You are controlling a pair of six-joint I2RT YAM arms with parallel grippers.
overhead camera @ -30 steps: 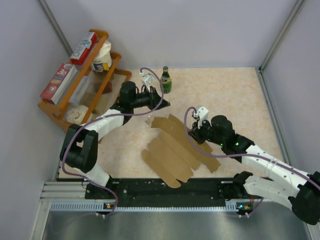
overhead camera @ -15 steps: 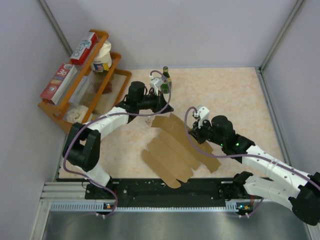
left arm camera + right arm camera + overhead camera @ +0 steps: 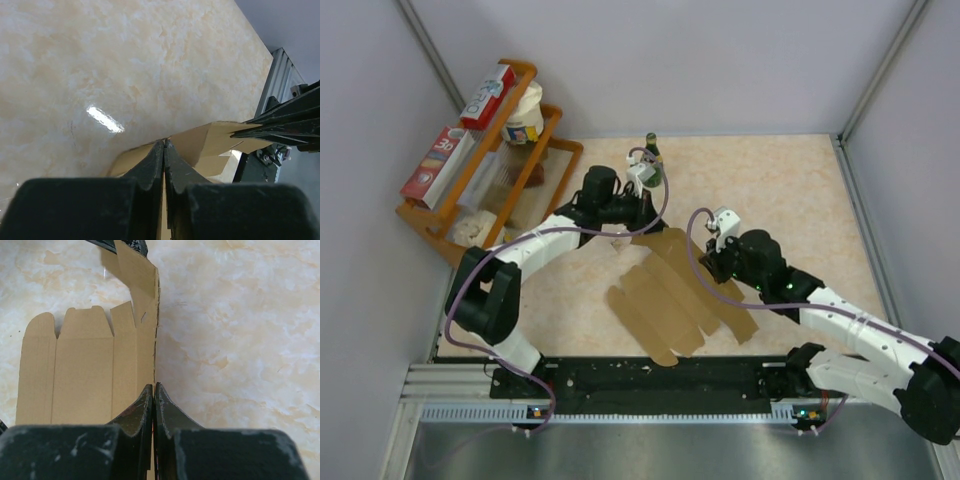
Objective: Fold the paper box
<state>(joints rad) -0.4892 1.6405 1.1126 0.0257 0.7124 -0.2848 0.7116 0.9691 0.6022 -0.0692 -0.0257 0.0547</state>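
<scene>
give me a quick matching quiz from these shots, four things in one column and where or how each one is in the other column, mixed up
Things
1. paper box
2. green bottle
3. orange rack
4. right end effector

Places or states
a. upright near the far edge of the table
b. shut on a cardboard edge
c. brown flat sheet with notched flaps, mid-table
d. at the far left, holding red-and-white boxes

Pairs: 1-c, 2-a, 3-d, 4-b
</scene>
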